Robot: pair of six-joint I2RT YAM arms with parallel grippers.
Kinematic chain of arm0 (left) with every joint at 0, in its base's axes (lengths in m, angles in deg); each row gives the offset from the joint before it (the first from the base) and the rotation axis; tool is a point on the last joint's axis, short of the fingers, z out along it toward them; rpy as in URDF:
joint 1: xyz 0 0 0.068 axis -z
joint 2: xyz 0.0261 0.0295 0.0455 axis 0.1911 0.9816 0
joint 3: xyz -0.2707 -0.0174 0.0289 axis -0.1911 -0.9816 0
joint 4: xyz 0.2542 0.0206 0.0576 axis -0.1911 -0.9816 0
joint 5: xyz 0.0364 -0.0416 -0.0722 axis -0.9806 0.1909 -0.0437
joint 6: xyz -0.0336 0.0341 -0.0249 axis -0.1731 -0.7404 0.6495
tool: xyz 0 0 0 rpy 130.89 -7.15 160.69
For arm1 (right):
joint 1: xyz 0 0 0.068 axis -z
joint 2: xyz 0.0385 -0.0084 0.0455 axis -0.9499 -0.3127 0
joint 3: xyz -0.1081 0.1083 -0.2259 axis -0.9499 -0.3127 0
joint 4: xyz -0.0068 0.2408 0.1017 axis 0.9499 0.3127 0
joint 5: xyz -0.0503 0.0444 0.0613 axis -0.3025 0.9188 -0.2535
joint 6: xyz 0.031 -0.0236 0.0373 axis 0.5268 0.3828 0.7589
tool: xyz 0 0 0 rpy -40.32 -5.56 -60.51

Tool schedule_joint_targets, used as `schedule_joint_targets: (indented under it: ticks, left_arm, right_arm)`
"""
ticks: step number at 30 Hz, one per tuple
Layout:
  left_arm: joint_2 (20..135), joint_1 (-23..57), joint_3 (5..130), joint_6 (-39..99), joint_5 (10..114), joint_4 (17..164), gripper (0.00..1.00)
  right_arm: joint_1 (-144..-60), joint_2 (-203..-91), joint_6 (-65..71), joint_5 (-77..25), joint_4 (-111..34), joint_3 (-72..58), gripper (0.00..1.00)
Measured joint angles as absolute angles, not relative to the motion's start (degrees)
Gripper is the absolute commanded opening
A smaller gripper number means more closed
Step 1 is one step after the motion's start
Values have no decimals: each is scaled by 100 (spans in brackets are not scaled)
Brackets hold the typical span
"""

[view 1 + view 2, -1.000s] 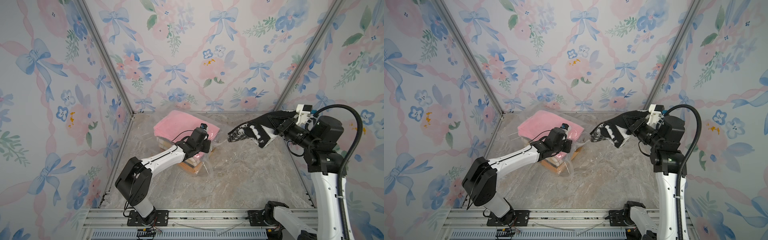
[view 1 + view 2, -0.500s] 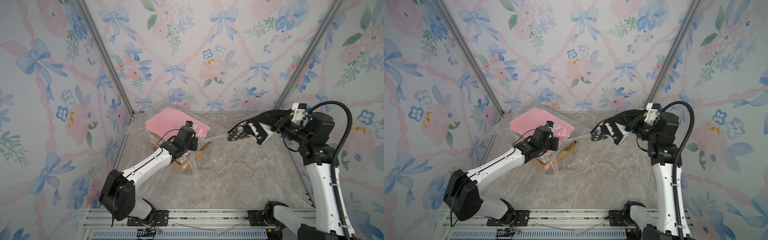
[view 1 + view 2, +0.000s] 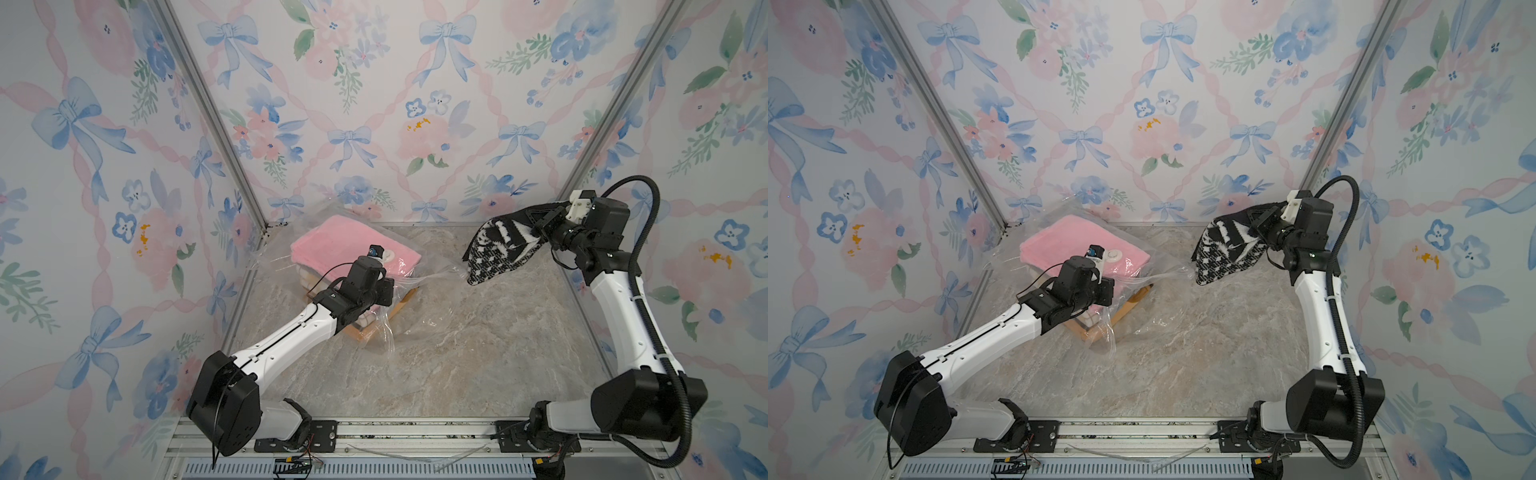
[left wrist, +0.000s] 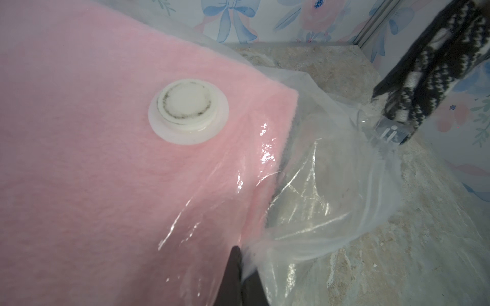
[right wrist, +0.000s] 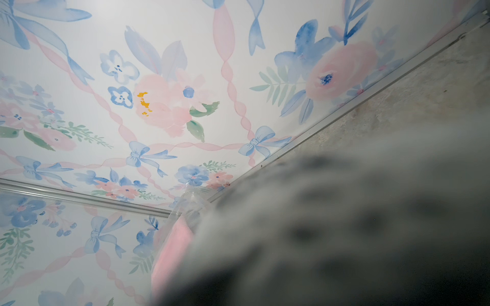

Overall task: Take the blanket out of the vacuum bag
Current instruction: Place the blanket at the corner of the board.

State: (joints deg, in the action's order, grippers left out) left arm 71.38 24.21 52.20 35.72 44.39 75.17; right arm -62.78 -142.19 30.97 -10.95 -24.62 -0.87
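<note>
The vacuum bag (image 3: 409, 271) (image 3: 1156, 274) lies on the marble-patterned desk (image 3: 457, 353), at the desk's back left corner. It is clear and crinkled, and its round white valve cap (image 4: 188, 114) (image 3: 1112, 255) faces up. A folded pink blanket (image 3: 328, 245) (image 4: 92, 159) lies inside the bag, directly under the cap. A cream layer and a tan edge (image 3: 1129, 307) show beneath the pink blanket, but what they are cannot be told.

The left claw (image 4: 241, 262) sits at the side of the bag that faces the desk's front. Its dark fingers (image 4: 233, 270) are closed together on a fold of the bag's film, beside the pink blanket's edge.

The bag's loose, slack end spreads over the desk's middle. One strip of it is drawn toward the desk's back right.

A black-and-white blanket (image 3: 498, 249) (image 3: 1225, 253) of patterned knit hangs there, clear of the bag and raised above the desk. Its lower tip meets the drawn strip of film or nearly does, and the pictures do not settle which.

The right claw (image 3: 540, 225) grips the black-and-white blanket at its upper end. The fingers are buried in the cloth, which fills the lower right of the right wrist view as a grey blur (image 5: 344, 225).
</note>
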Motion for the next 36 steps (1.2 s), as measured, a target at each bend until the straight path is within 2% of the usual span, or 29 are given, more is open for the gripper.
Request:
schedule_joint_targets:
  ticks: [7, 12, 18, 23, 30, 36]
  left_arm:
    - [7304, 2410, 5329, 3548, 4437, 7520, 0]
    - [7626, 2346, 5543, 3526, 4454, 7517, 0]
    - [8067, 2303, 5783, 3526, 4601, 7520, 0]
    - [8209, 2303, 5893, 3526, 4704, 7520, 0]
    - [8201, 2303, 5888, 3526, 4833, 7528, 0]
    - [7947, 2303, 5668, 3530, 4889, 7655, 0]
  right_arm:
    - [-5999, -15721, 3158, -1091, -3213, 648, 0]
    - [-5817, -17150, 3279, -946, -3447, 1859, 0]
    - [-5715, -17891, 3416, -798, -3662, 2370, 0]
    - [-5658, -17852, 3451, -774, -3946, 1999, 0]
    - [-5548, -17185, 3449, -905, -4140, 193, 0]
    - [-5413, -16916, 3475, -1012, -4070, -734, 0]
